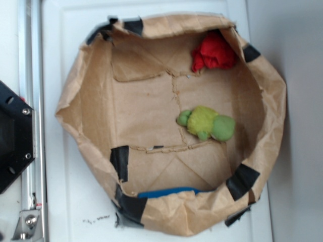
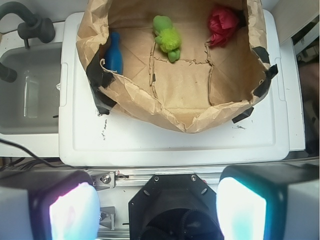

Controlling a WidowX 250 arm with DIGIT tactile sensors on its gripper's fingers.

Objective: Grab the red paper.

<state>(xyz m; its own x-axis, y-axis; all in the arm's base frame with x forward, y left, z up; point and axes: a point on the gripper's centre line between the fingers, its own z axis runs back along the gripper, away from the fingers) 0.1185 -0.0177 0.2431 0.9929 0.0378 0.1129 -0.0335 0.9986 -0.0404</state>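
The red paper [image 1: 214, 52] is a crumpled red wad against the far right inner wall of the brown paper bin [image 1: 91, 85]. In the wrist view the red paper [image 2: 222, 24] lies at the top right inside the bin [image 2: 165, 112]. My gripper [image 2: 157, 207] is open and empty, its two pale pads wide apart at the bottom of the wrist view, above the black robot base and well short of the bin. The gripper does not show in the exterior view.
A green plush toy [image 1: 207, 123] lies mid-bin right of centre, also in the wrist view [image 2: 167, 37]. A blue object [image 2: 114, 55] leans on the bin's left wall, a thin blue strip [image 1: 166, 192] in the exterior view. A black robot base [image 1: 12, 141] and a grey sink [image 2: 30, 95] stand beside the white board [image 2: 170, 145].
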